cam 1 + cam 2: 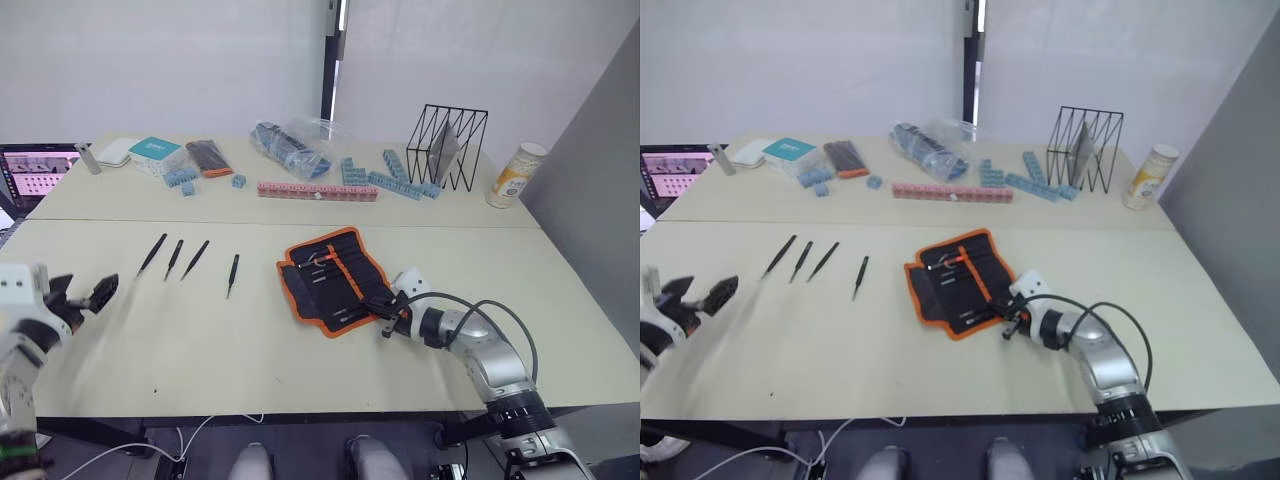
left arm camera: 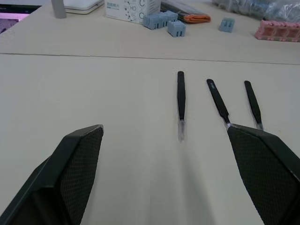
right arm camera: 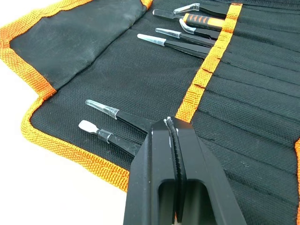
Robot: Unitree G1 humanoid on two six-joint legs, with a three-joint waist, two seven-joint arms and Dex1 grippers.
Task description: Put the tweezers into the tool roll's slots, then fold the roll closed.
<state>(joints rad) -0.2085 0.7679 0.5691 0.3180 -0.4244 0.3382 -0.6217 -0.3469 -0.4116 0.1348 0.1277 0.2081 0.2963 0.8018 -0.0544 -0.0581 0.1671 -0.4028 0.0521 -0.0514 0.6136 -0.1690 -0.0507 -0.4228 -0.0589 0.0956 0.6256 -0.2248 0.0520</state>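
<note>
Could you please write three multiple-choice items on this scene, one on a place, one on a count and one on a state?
1. Where does the tool roll lie?
A. open on the table, by the right gripper
B. inside the wire rack
C. on the laptop

2. How many loose tweezers lie on the bare table?
A. two
B. four
C. seven

3. How is the left gripper?
A. shut on a tweezer
B. open, holding nothing
C. shut on the roll

Answers: 1 A, the roll is spread flat at the right gripper's tip. 2 B, four lie in a row left of the roll. 3 B, its fingers stand wide apart above the table.
</note>
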